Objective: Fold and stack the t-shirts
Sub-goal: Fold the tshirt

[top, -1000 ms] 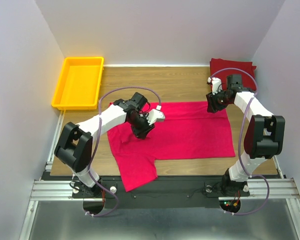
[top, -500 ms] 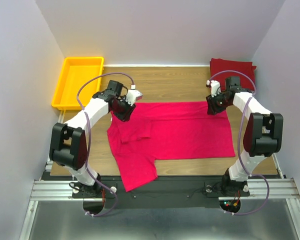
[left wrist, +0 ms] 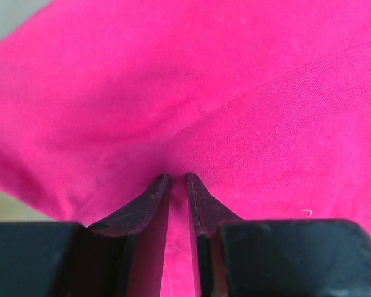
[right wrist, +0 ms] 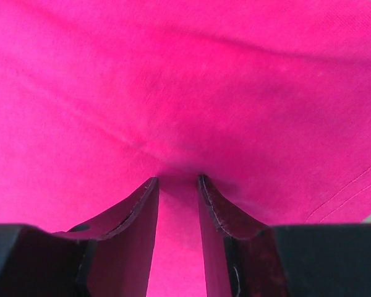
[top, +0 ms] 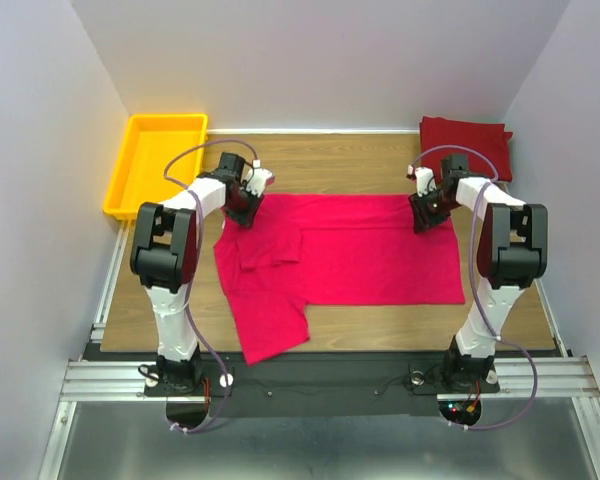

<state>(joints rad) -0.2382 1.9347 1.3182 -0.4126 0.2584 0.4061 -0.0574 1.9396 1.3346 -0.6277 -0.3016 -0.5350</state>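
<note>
Pink shirt point(top: 370, 262) lying spread on table point(top: 330, 165); left gripper point(top: 243, 207) and right gripper point(top: 426, 214) each pressing near its far edge. Advising: lifting both evenly, keeping cloth taut for a straight fold

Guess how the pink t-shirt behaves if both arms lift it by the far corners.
Likely floppy: the pink t-shirt puckers at the left fingers and right fingers. Thin cloth, so probably light, sagging between them. Its folded-over flap may fall open.
</note>
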